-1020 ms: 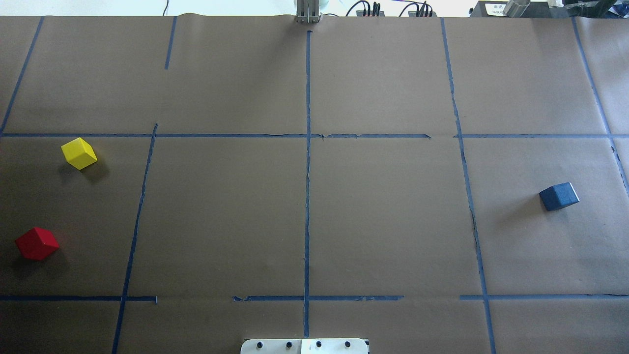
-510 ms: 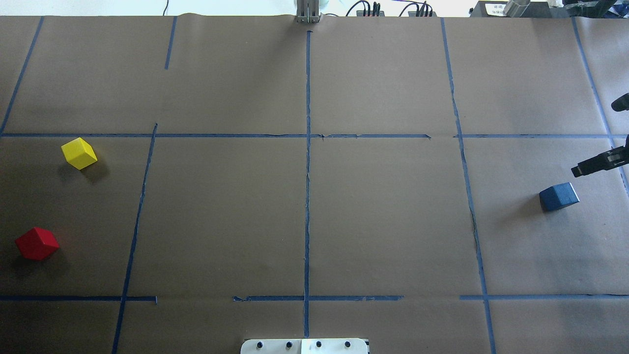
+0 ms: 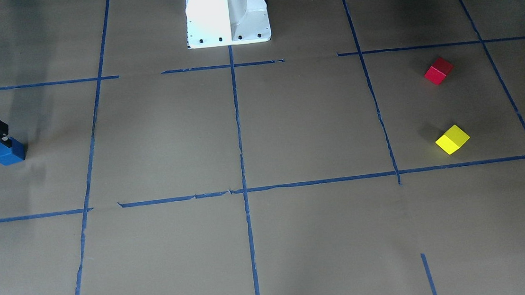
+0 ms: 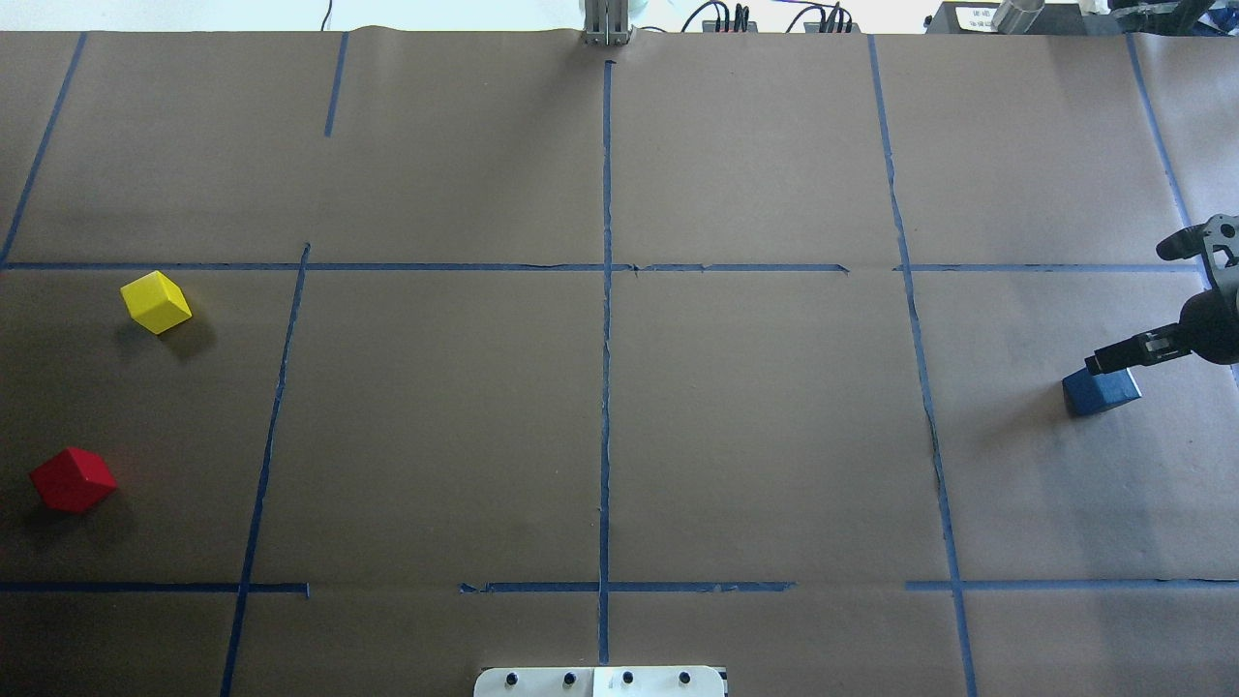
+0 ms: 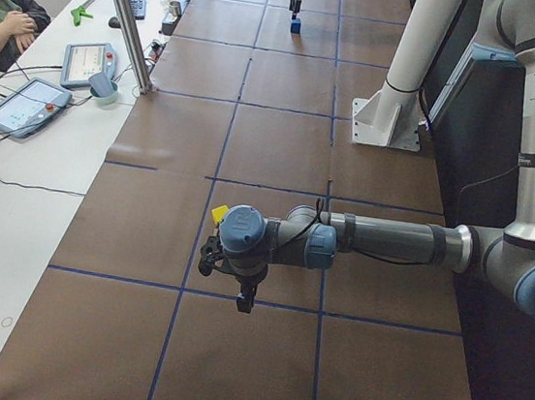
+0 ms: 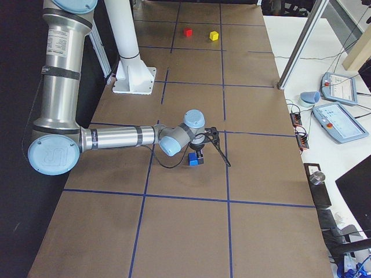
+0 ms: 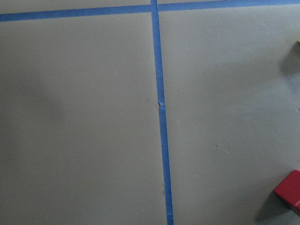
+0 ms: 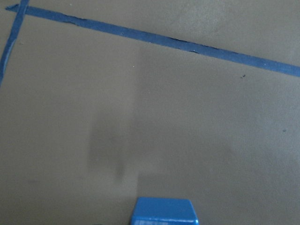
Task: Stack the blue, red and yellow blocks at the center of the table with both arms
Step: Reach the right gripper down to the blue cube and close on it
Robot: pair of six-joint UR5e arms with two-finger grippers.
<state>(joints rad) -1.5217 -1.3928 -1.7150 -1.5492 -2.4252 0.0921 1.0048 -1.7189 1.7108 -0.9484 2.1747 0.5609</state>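
Brown-papered table (image 4: 755, 436), gridded in blue tape (image 4: 606, 387). Overhead view: blue block (image 4: 1102, 389) near the right edge, right gripper (image 4: 1126, 309) spread wide over it, one fingertip at the block's top; yellow block (image 4: 156, 302) and red block (image 4: 73, 479) near the left edge, well apart; broad open paper lies between the two ends. Left side view: left gripper (image 5: 241, 299) hangs above the table near the yellow block; whether spread or closed I cannot tell.

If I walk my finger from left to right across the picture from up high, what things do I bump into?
red block → yellow block → robot's white base plate → blue block
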